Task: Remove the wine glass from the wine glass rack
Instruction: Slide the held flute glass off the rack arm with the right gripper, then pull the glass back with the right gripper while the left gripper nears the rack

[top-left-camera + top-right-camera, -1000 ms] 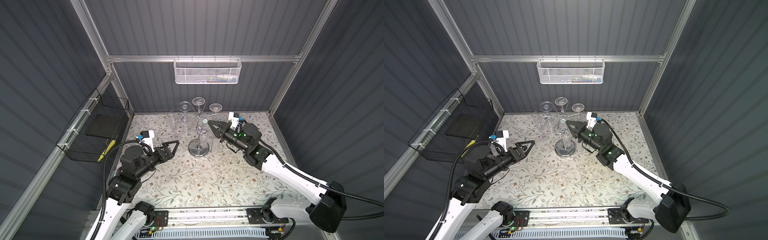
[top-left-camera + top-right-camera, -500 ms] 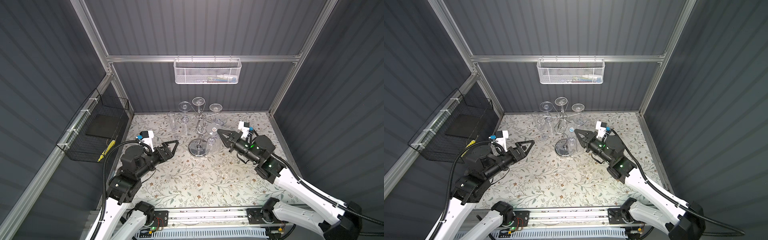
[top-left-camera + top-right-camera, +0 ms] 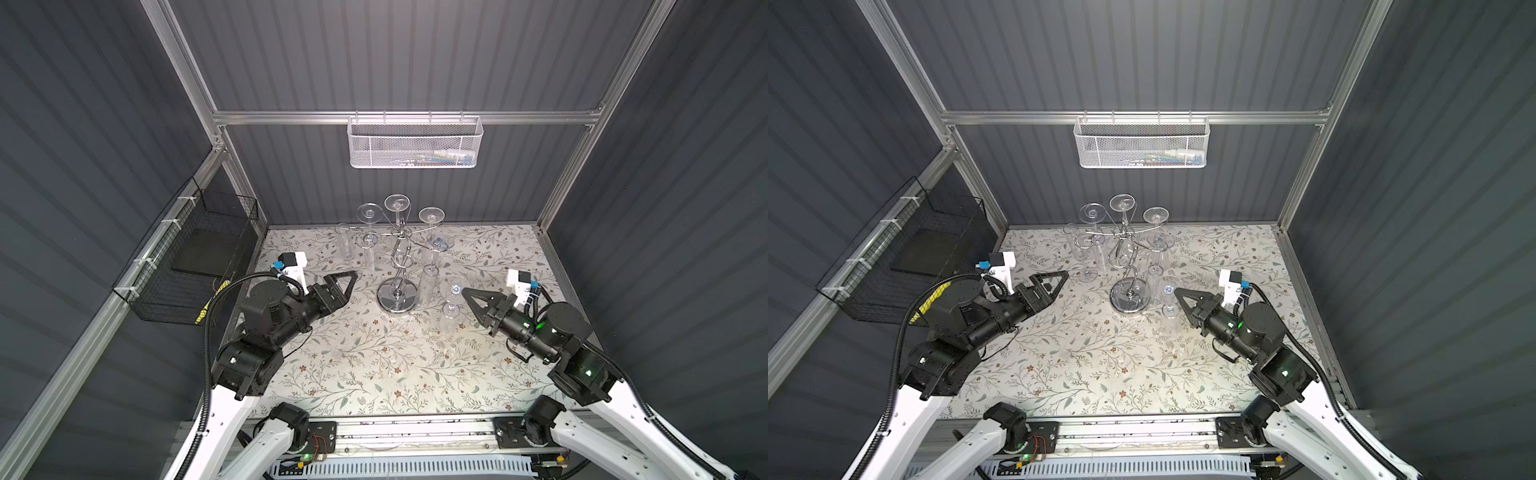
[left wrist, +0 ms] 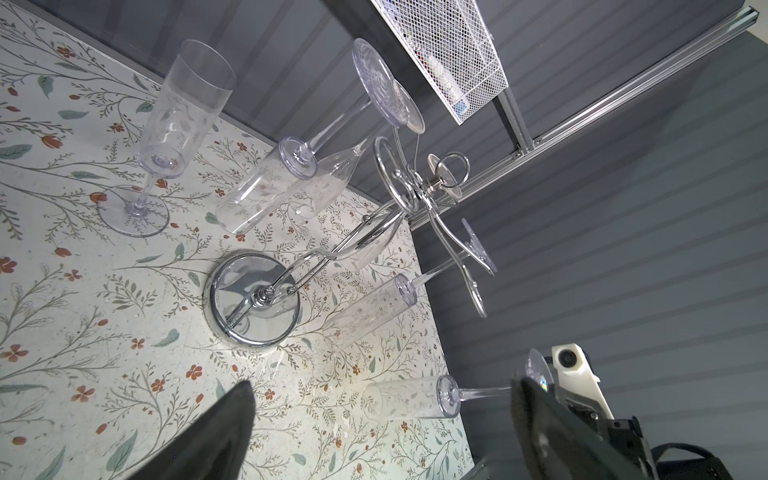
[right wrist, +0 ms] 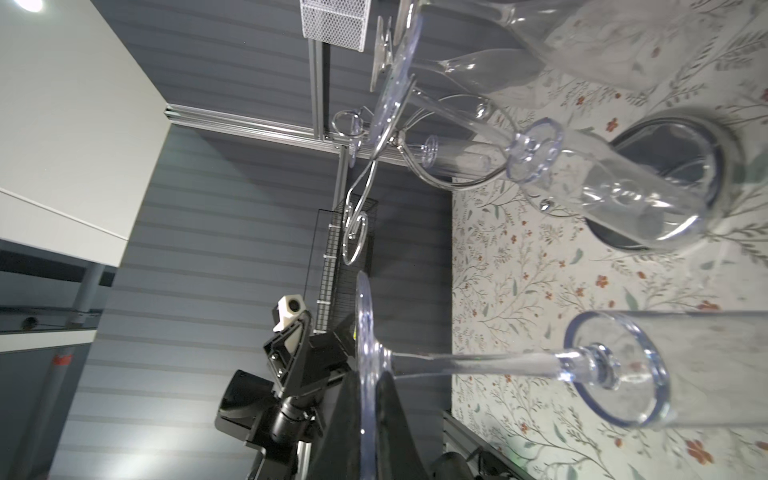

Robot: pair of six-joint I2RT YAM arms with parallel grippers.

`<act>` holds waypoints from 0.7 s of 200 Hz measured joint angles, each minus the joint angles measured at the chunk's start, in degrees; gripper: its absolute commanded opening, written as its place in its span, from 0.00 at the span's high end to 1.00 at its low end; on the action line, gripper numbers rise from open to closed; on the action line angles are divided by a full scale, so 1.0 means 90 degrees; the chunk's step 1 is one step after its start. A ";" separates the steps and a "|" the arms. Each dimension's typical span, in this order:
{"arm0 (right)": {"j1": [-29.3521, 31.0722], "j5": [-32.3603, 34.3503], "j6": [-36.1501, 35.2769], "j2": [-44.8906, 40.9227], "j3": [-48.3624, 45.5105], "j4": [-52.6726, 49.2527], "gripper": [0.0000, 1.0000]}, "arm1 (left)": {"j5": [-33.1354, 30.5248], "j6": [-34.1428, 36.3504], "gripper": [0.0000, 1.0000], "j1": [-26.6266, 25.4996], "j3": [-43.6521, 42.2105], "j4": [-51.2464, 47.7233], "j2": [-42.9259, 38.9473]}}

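Note:
The chrome wine glass rack (image 3: 397, 297) (image 3: 1129, 300) (image 4: 253, 299) stands at the back middle of the floral table, with several clear glasses hanging upside down from its arms. My right gripper (image 3: 465, 291) (image 3: 1177, 291) (image 5: 368, 436) is shut on the round foot of a wine glass (image 3: 451, 309) (image 3: 1170, 311) (image 5: 457, 359) (image 4: 407, 399). That glass hangs bowl down, apart from the rack and to its right. My left gripper (image 3: 351, 275) (image 3: 1064, 274) (image 4: 382, 436) is open and empty, left of the rack.
One more glass (image 3: 344, 245) (image 4: 183, 112) stands upright on the table behind and left of the rack. A white mesh basket (image 3: 415, 143) hangs on the back wall. A black wire basket (image 3: 191, 257) hangs on the left wall.
My right gripper has drawn back from the rack toward the front right, carrying the wine glass off the arm. The left arm has stayed still.

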 measured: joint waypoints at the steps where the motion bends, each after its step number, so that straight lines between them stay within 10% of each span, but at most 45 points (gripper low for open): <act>1: -0.0002 0.0007 -0.0019 -0.0010 0.0005 -0.0029 1.00 | 0.0000 0.0002 0.02 0.0000 0.0005 0.0000 0.0002; 140: -0.0425 0.0602 -0.3446 0.0389 0.1719 -0.1851 1.00 | 0.0627 0.0090 0.02 0.0000 0.0741 0.0318 0.0629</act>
